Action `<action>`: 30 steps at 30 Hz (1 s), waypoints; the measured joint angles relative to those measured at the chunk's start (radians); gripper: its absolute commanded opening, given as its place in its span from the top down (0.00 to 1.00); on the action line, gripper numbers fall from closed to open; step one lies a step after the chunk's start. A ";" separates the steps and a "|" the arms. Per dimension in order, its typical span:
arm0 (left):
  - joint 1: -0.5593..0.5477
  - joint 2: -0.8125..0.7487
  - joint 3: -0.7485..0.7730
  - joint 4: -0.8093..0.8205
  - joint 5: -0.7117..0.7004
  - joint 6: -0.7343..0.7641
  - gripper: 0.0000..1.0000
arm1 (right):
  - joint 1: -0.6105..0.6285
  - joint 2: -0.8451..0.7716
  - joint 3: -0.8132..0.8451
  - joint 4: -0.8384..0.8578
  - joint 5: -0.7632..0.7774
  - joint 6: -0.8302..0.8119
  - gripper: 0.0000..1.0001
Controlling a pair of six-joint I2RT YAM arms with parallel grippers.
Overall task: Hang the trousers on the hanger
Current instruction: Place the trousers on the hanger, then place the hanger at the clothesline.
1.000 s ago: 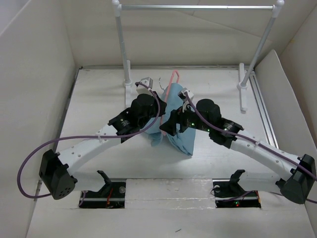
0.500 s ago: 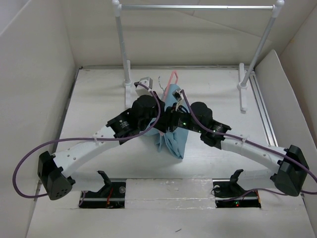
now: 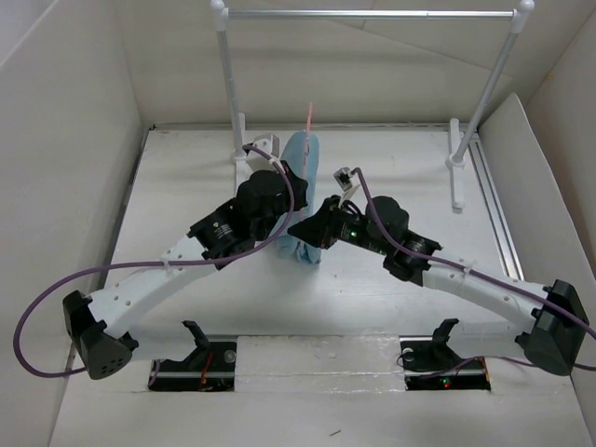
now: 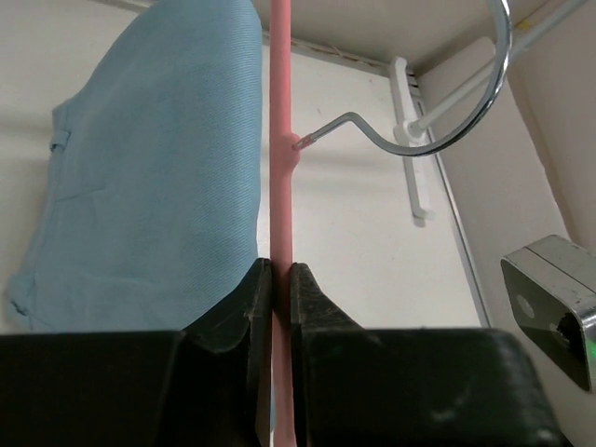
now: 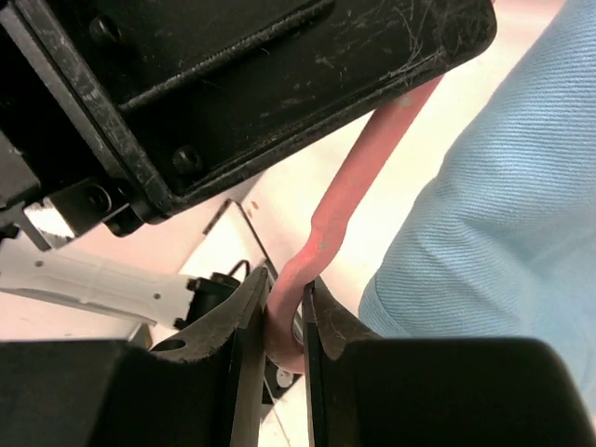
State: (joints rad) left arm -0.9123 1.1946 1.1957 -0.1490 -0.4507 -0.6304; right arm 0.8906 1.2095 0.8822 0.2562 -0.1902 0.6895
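Observation:
The light blue trousers (image 3: 304, 200) hang folded over the pink hanger (image 3: 308, 117), which stands on edge above the table's middle. My left gripper (image 4: 281, 271) is shut on the hanger's straight rod (image 4: 281, 140), with the trousers (image 4: 158, 168) draped to its left and the metal hook (image 4: 447, 126) beyond. My right gripper (image 5: 286, 287) is shut on a curved corner of the hanger (image 5: 321, 237), beside the cloth (image 5: 494, 242). From above, the left gripper (image 3: 284, 180) and the right gripper (image 3: 309, 231) both press against the bundle.
A silver rail (image 3: 372, 14) on two white posts (image 3: 226, 84) (image 3: 484, 93) spans the back of the table. White walls enclose the sides. The left arm's black body (image 5: 233, 84) is close above the right gripper.
The right gripper has closed onto the hanger. Both arms have carried hanger and trousers up and toward the back left, turning the hanger on edge so the cloth hangs over it.

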 measured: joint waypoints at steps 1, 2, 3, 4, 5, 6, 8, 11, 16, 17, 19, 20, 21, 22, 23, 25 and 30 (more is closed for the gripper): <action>0.000 0.001 0.016 -0.003 0.006 0.004 0.93 | -0.005 -0.006 0.006 0.000 -0.005 0.000 1.00; 0.002 0.002 0.035 -0.007 0.014 0.010 0.88 | -0.010 -0.013 0.014 0.000 -0.010 0.000 1.00; 0.007 0.003 0.055 -0.006 0.032 0.013 0.81 | -0.016 -0.021 0.024 -0.003 -0.016 -0.001 1.00; 0.016 0.003 0.077 -0.005 0.062 0.011 0.80 | -0.027 -0.030 0.035 -0.006 -0.017 -0.005 1.00; 0.027 0.003 0.102 0.000 0.098 0.011 0.79 | -0.041 -0.038 0.050 -0.013 -0.016 -0.008 1.00; 0.038 0.003 0.130 0.014 0.138 0.005 0.76 | -0.061 -0.043 0.067 -0.026 -0.016 -0.014 1.00; 0.049 0.003 0.189 0.045 0.192 0.005 0.71 | -0.106 -0.053 0.090 -0.052 -0.015 -0.022 1.00; 0.053 -0.001 0.267 0.086 0.243 0.005 0.63 | -0.177 -0.069 0.098 -0.096 -0.025 -0.030 1.00; 0.053 -0.008 0.325 0.117 0.282 0.010 0.61 | -0.304 -0.072 0.112 -0.156 -0.075 -0.040 1.00; 0.055 -0.008 0.326 0.120 0.285 0.012 0.61 | -0.328 -0.072 0.118 -0.167 -0.090 -0.043 1.00; 0.055 -0.007 0.323 0.119 0.290 0.012 0.61 | -0.385 -0.072 0.138 -0.190 -0.122 -0.048 1.00; 0.056 -0.006 0.320 0.119 0.291 0.012 0.61 | -0.416 -0.072 0.154 -0.203 -0.138 -0.051 1.00; 0.056 -0.006 0.315 0.119 0.294 0.011 0.60 | -0.447 -0.072 0.173 -0.213 -0.153 -0.057 1.00; 0.056 -0.007 0.304 0.124 0.295 0.009 0.60 | -0.486 -0.072 0.195 -0.222 -0.171 -0.062 1.00; 0.056 -0.010 0.290 0.124 0.297 0.006 0.58 | -0.525 -0.072 0.218 -0.228 -0.192 -0.069 1.00; 0.056 -0.016 0.251 0.126 0.301 0.002 0.54 | -0.615 -0.070 0.272 -0.233 -0.232 -0.085 1.00; 0.056 -0.037 0.117 0.106 0.305 -0.003 0.50 | -0.819 -0.023 0.425 -0.212 -0.353 -0.113 1.00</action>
State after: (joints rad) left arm -0.8562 1.1572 1.3132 -0.0429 -0.1459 -0.6334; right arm 0.0719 1.1862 1.3067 0.0444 -0.5430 0.5762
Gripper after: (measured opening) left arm 0.500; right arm 0.203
